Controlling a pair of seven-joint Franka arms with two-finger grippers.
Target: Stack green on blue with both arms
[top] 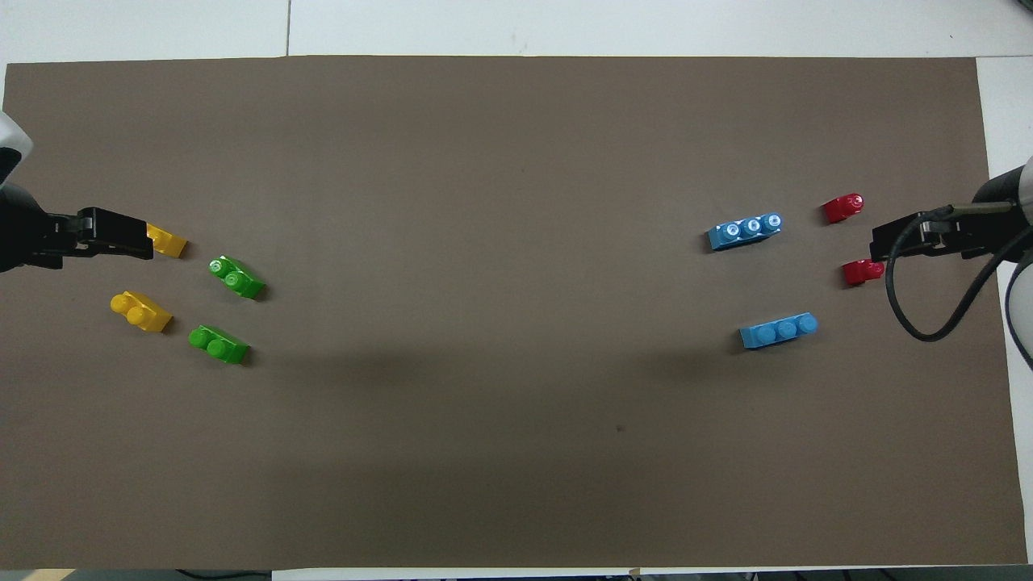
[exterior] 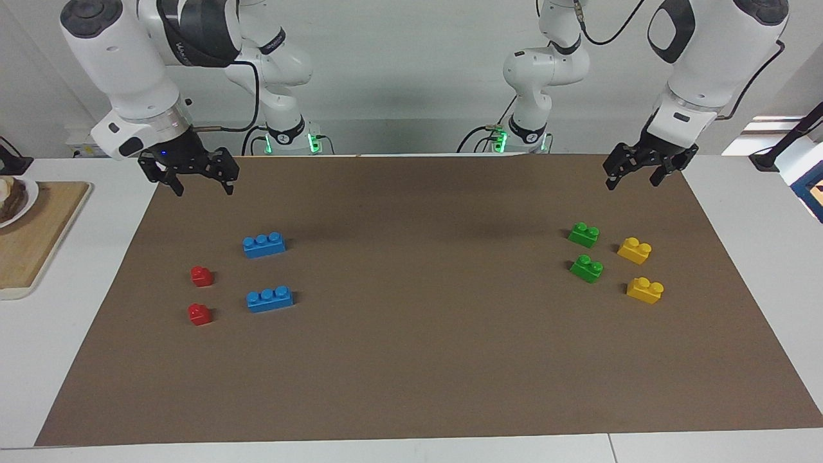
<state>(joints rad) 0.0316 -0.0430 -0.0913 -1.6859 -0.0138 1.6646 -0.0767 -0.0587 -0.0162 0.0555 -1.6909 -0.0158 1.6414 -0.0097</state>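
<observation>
Two green bricks [exterior: 584,234] [exterior: 587,268] lie on the brown mat toward the left arm's end, also seen from overhead [top: 218,344] [top: 236,277]. Two blue three-stud bricks [exterior: 264,244] [exterior: 270,299] lie toward the right arm's end, one farther from the robots than the other [top: 779,330] [top: 745,231]. My left gripper [exterior: 632,184] hangs open and empty above the mat's corner by the green and yellow bricks. My right gripper [exterior: 203,190] hangs open and empty above the mat's other corner at the robots' end. Neither touches a brick.
Two yellow bricks [exterior: 634,250] [exterior: 645,289] sit beside the green ones, toward the left arm's end. Two small red bricks [exterior: 202,276] [exterior: 200,314] sit beside the blue ones. A wooden board [exterior: 32,244] with a plate lies off the mat [exterior: 411,360] at the right arm's end.
</observation>
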